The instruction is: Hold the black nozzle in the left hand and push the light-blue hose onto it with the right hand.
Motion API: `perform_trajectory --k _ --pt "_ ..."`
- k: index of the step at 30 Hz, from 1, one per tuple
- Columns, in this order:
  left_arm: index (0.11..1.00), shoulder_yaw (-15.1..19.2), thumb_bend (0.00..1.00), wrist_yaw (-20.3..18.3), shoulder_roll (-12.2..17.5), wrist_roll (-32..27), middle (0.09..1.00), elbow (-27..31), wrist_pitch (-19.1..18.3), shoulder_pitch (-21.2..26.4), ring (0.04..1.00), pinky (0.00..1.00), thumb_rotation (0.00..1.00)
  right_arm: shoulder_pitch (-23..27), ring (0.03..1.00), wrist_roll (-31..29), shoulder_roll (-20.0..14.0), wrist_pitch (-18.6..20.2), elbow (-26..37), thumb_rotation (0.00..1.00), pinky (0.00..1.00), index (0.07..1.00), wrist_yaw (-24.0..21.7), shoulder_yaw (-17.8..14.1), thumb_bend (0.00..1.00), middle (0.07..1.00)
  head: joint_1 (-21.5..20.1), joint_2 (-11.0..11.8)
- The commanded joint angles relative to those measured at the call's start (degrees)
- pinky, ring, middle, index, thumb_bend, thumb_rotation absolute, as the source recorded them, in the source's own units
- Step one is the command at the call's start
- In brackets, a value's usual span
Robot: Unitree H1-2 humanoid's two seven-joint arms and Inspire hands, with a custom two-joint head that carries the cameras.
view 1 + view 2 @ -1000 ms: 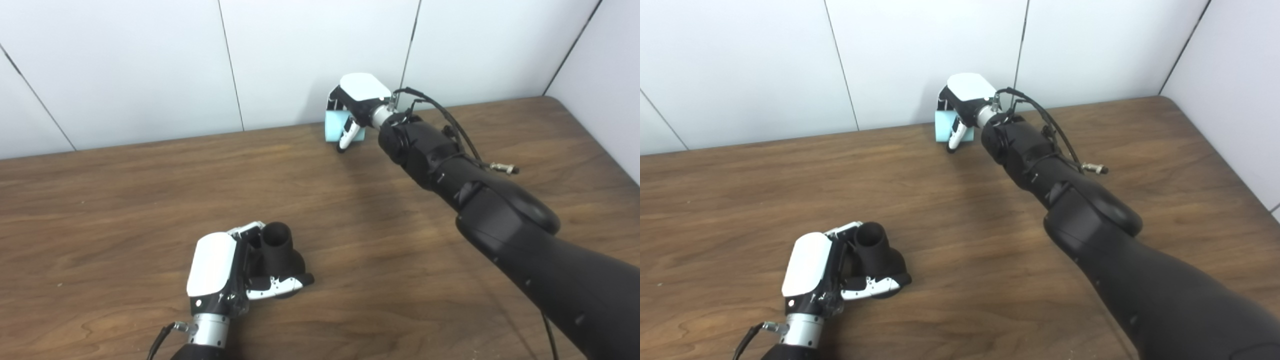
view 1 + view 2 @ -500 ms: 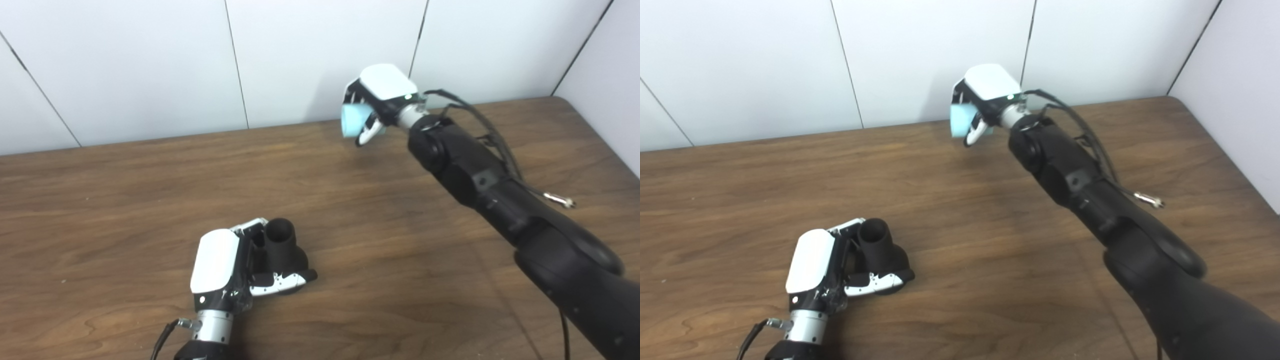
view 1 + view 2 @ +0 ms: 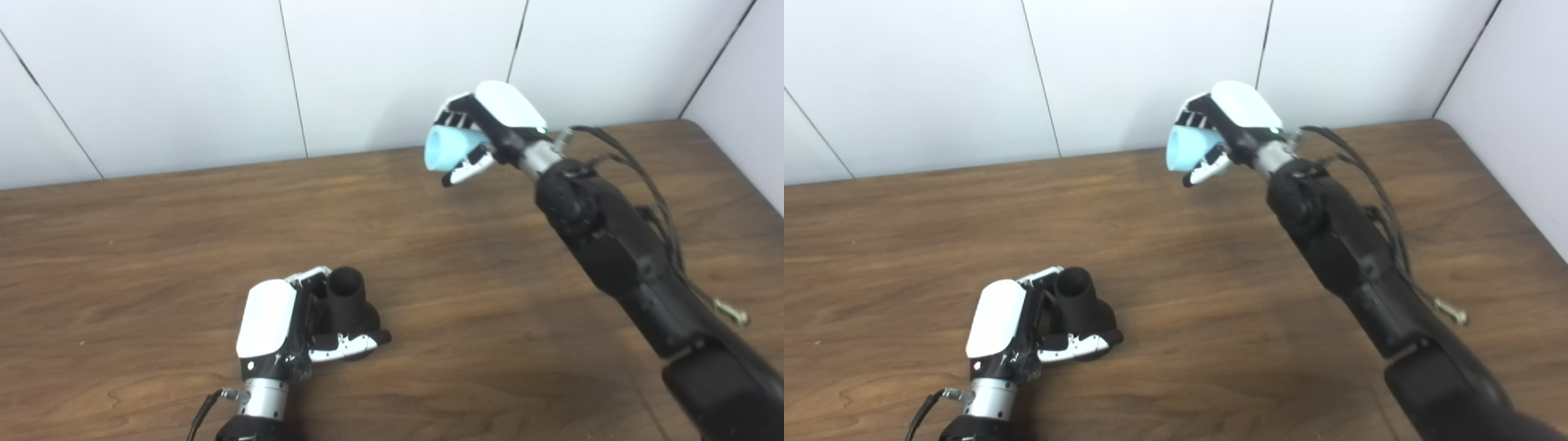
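Two hands, each clamped on its part.
My left hand (image 3: 275, 331) grips the nozzle (image 3: 347, 300) on the tabletop (image 3: 490, 294); my right hand (image 3: 490, 125) holds the hose (image 3: 446, 149) aloft, well apart.

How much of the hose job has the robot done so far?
Done: the left hand grips the black nozzle on the table, and the right hand holds the light-blue hose in the air. Left: carrying the hose over and pushing it onto the nozzle; they are far apart.
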State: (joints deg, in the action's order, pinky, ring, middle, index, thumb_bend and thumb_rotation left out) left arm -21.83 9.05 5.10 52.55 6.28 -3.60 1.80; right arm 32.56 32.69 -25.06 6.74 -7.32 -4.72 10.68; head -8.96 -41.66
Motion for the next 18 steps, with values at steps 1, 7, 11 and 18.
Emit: perform_trajectory --k 1,7,11,18 --pt "0.511 0.14 0.52 -0.87 0.78 0.62 0.423 -1.8 -0.93 -0.35 0.548 0.59 0.0 -0.83 0.39 -4.03 1.0 0.94 2.33 0.0 0.4 0.521 0.96 -3.7 0.52 0.501 0.03 -0.15" --pt "0.512 0.33 0.52 -1.2 1.1 0.37 0.423 -1.7 -0.86 -0.17 0.544 0.58 0.0 -8.27 0.384 -16.7 9.62 11.58 7.0 0.0 0.33 0.527 0.11 -13.51 0.51 0.491 0.0 -0.23" --pt "0.511 0.21 0.52 -1.23 1.29 0.46 0.419 -1.77 -0.74 -0.05 0.533 0.57 0.0 -9.93 0.416 -30.28 17.79 19.96 8.43 0.0 0.32 0.529 -0.09 -22.65 0.5 0.508 -0.09 -0.23" --pt "0.512 -0.18 0.52 -1.36 1.4 0.48 0.428 -1.91 -0.68 0.11 0.548 0.56 0.0 -11.87 0.406 -46.9 22.06 20.19 5.35 0.0 0.33 0.527 9.27 -24.67 0.5 0.506 -0.24 -0.34"
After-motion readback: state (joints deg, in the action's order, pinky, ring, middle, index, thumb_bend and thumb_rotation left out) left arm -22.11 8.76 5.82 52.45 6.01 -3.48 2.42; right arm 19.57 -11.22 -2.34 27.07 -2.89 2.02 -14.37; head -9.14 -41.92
